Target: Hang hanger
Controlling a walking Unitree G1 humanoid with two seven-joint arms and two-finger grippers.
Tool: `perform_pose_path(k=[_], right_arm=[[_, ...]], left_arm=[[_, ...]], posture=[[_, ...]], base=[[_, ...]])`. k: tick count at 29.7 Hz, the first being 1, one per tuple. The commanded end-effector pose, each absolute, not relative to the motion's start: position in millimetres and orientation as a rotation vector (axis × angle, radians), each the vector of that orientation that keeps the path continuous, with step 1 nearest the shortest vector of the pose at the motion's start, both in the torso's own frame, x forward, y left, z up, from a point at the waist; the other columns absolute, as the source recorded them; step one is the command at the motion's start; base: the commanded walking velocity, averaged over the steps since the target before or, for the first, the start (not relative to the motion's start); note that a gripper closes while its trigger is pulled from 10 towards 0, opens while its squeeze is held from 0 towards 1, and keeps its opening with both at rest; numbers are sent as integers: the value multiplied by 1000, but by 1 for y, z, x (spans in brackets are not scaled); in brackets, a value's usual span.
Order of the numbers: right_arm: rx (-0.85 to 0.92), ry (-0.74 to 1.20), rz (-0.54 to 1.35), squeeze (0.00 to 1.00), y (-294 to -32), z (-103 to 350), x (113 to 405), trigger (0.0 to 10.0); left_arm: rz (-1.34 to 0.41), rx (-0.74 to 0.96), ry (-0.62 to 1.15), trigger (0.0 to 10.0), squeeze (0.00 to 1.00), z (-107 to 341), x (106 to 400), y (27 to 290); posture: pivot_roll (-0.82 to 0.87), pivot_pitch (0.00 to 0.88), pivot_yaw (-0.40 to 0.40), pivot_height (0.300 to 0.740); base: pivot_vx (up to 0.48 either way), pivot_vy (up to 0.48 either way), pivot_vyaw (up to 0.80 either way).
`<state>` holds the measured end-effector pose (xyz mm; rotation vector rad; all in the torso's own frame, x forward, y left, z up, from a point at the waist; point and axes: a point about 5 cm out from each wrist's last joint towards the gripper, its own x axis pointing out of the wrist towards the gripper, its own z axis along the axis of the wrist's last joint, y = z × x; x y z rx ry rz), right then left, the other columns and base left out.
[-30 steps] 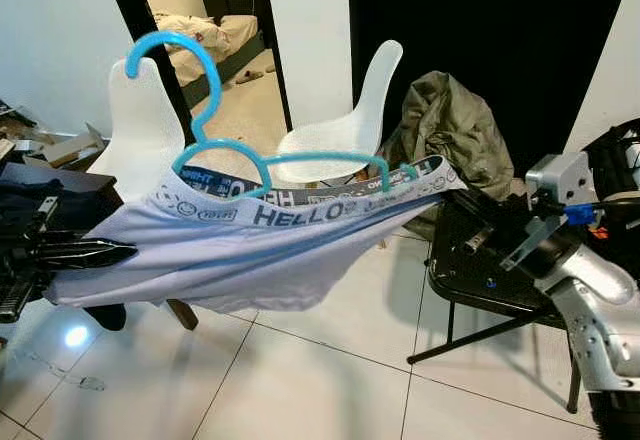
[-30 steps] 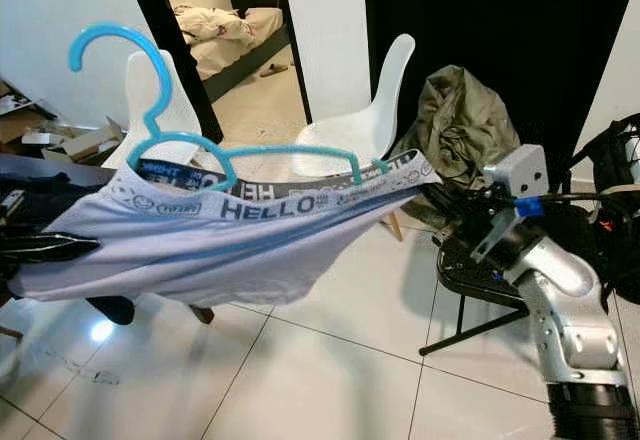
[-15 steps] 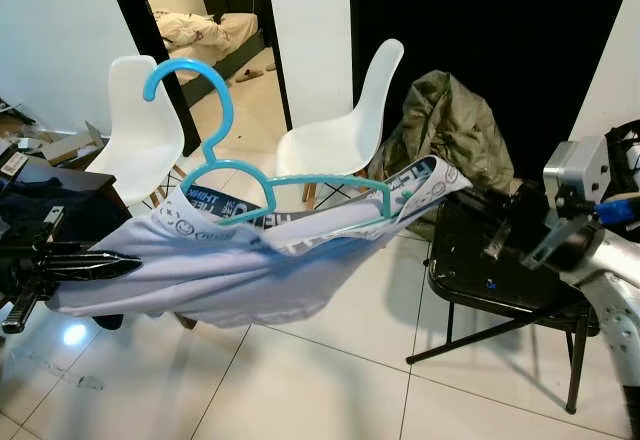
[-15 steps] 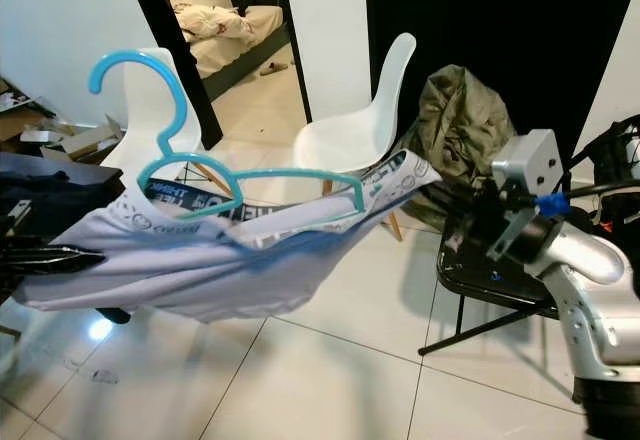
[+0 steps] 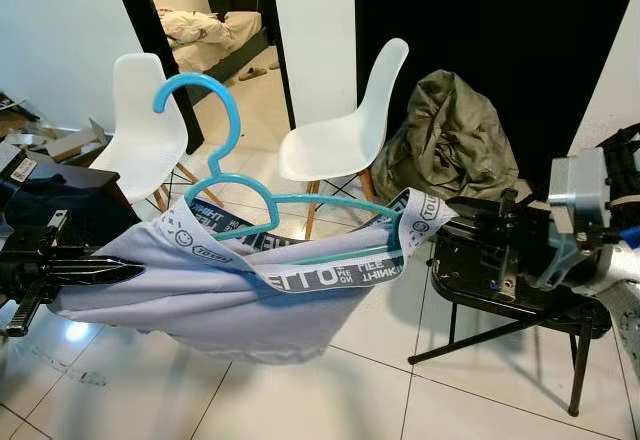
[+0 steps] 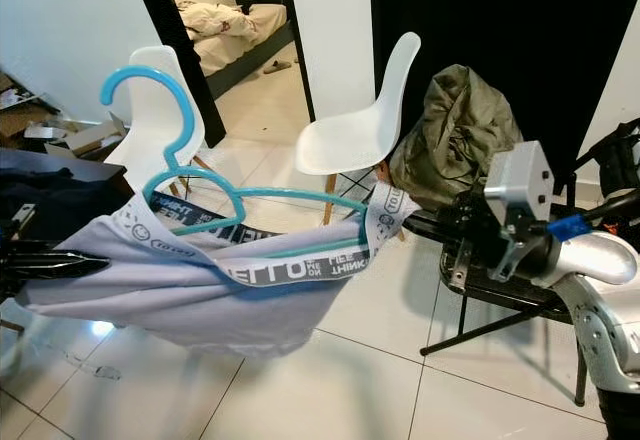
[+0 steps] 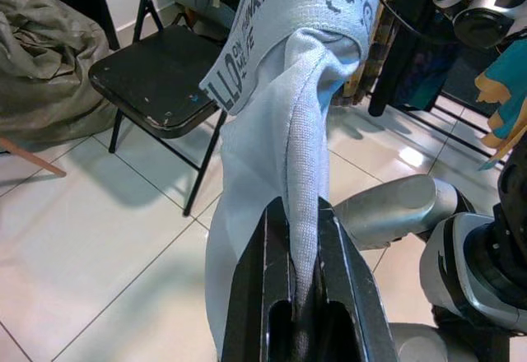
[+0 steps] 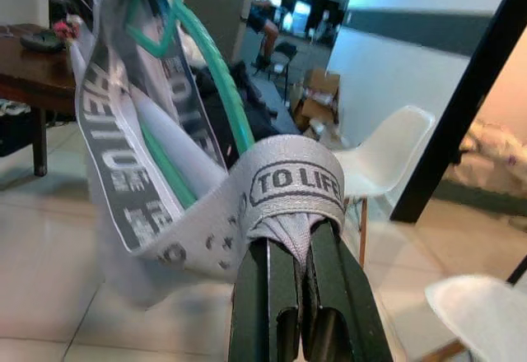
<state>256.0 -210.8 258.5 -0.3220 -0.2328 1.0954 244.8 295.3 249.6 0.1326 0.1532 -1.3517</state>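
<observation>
A light blue pair of underpants (image 5: 230, 295) with a grey lettered waistband (image 5: 340, 275) hangs slack between my two grippers. A turquoise hanger (image 5: 225, 175) sits inside the waistband, its hook pointing up. My left gripper (image 5: 135, 272) is shut on the cloth at the left side; the fabric runs between its fingers (image 7: 329, 280). At the right, my right gripper (image 5: 450, 208) is shut on the waistband, which wraps over its fingertips (image 8: 284, 255).
Two white chairs (image 5: 345, 125) stand behind the garment on the tiled floor. A black folding chair (image 5: 500, 280) is under my right arm, with an olive bundle (image 5: 455, 140) behind it. A dark table (image 5: 50, 195) is at the left.
My right gripper has moved in toward the left one, so the garment went from stretched taut to sagging. The waistband folded over and the hanger sank lower.
</observation>
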Motion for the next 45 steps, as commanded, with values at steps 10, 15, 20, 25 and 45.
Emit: perform_pose_path(k=[10, 15, 20, 25, 45], right_arm=[[-315, -45, 1009, 0, -231, 221, 261, 0], [-303, -35, 1002, 0, -232, 217, 260, 0], [-293, -45, 1001, 0, -233, 219, 258, 0], [-269, -105, 990, 0, -236, 230, 255, 0], [-217, -300, 924, 0, -254, 267, 253, 0]], left_arm=[[-1376, 91, 26, 0, 0, 270, 242, 294], [-1375, 74, -1, 0, 0, 274, 240, 296], [-1370, 78, 13, 0, 0, 273, 240, 297], [-1364, 92, 65, 0, 0, 266, 240, 298], [-1381, 97, 156, 0, 0, 248, 238, 292]], posture=[[-15, 21, 90, 740], [-13, 23, 92, 740], [-12, 26, 92, 740], [-12, 28, 95, 740], [-17, 28, 95, 740]], base=[[0, 0, 0], [0, 0, 0], [0, 0, 0], [0, 0, 0], [0, 0, 0]])
